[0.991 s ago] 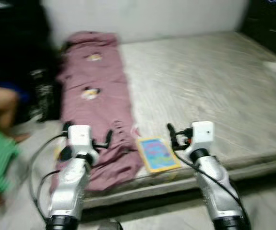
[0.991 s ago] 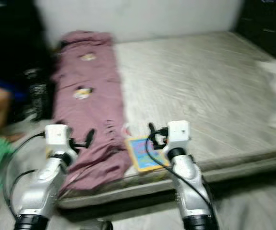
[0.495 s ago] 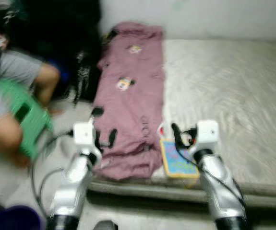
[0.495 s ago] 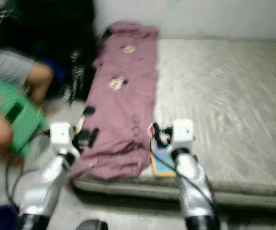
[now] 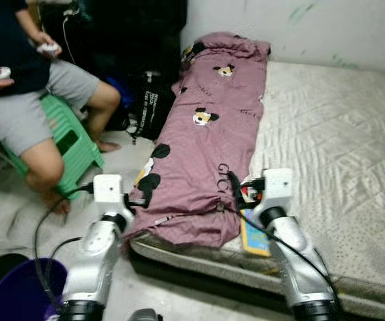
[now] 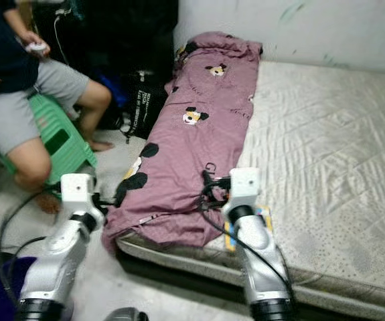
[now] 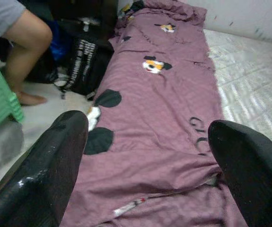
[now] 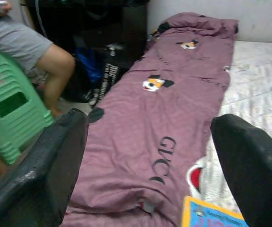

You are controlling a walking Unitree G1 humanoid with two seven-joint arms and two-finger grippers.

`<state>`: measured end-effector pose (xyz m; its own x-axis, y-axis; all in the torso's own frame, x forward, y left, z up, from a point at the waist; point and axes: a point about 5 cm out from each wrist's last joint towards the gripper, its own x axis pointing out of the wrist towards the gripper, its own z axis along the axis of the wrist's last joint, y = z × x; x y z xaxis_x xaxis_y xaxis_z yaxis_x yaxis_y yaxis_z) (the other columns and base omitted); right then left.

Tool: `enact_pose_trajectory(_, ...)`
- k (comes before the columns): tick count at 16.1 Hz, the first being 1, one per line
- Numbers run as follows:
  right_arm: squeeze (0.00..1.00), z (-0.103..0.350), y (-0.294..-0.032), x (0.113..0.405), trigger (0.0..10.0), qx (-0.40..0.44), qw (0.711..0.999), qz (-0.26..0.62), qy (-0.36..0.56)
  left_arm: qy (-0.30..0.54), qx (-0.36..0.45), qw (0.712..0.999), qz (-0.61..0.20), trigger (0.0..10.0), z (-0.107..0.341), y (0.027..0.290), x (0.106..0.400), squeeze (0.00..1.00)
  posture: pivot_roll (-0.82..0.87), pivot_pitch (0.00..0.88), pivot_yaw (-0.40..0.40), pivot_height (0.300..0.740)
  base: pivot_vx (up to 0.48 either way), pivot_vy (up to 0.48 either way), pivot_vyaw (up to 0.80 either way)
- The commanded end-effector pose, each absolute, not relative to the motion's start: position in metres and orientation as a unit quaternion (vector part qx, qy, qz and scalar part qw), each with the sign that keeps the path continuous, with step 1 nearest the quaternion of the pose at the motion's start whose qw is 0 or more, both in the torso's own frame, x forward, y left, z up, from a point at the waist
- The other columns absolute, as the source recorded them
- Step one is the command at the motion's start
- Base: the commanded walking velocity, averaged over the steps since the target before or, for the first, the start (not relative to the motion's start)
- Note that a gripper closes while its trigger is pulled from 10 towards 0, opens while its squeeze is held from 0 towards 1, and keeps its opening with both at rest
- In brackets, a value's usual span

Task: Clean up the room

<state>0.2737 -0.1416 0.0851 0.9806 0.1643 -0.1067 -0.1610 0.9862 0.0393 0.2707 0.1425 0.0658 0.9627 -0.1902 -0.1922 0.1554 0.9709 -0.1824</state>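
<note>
Robot standing at the foot of a low mattress (image 5: pixel 339 134), facing along it. A long mauve blanket (image 5: pixel 205 147), printed with cartoon mouse heads and dark letters, lies lengthwise on the mattress's left part, its far end bunched against the wall and its near end drooping over the mattress corner toward the floor. Just beside the blanket's near right edge a thin picture book (image 5: pixel 254 235) lies flat on the mattress, partly covered by the right arm; a small red-and-white item (image 8: pixel 196 176) lies between book and blanket, too unclear to name.

Left gripper (image 7: pixel 147 161): fingers spread wide, nothing between them, held off the mattress's left corner and pointing along the blanket. Right gripper (image 8: pixel 150 156): likewise spread and empty, held above the blanket's near edge, next to the book.

To the left, a person (image 5: pixel 25 93) sits on a green stool (image 5: pixel 71 144) with a controller in each hand; a black bag (image 5: pixel 148 107) stands on the floor against the mattress side, and a purple bucket (image 5: pixel 18 294) is at lower left.

Handling, by judgement: the blanket is light, soft and limp; it will sag and drag when lifted, so a pinch on the drooping near hem or a corner fold suits best. The book is stiff, thin and flat, and is best taken by an edge overhanging the mattress.
</note>
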Motion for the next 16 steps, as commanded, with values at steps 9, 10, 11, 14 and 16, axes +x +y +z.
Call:
enact_pose_trajectory(9,0.0,0.0863,-0.1438,0.2759,10.0,0.023,0.996,0.071,0.053,0.104,-0.074,0.988,-0.087,10.0,0.067,0.1451,0.2724,0.0,0.0,0.0,0.023,0.74,0.0,0.0,0.0)
enact_pose_trajectory(10,0.0,0.0866,-0.1444,0.2764,10.0,0.025,0.996,0.066,0.05,0.105,-0.074,0.988,-0.087,10.0,0.0664,0.1456,0.2728,0.0,0.0,0.0,0.036,0.74,0.0,0.0,0.0)
enact_pose_trajectory(11,0.0,0.0869,-0.1448,0.2767,10.0,0.026,0.997,0.061,0.048,0.105,-0.072,0.988,-0.087,10.0,0.0662,0.1461,0.2732,0.0,-0.01,0.0,0.046,0.74,0.0,0.0,0.0)
enact_pose_trajectory(14,0.0,0.0869,-0.1454,0.2788,10.0,0.031,0.997,0.052,0.046,0.111,-0.065,0.987,-0.101,10.0,0.0646,0.1441,0.2772,0.0,-0.03,0.0,0.071,0.74,0.0,0.0,0.0)
enact_pose_trajectory(16,0.0,0.0861,-0.1452,0.2809,10.0,0.03,0.996,0.06,0.05,0.109,-0.067,0.987,-0.094,10.0,0.0647,0.1441,0.2769,0.0,-0.01,0.0,0.047,0.74,0.0,0.0,0.0)
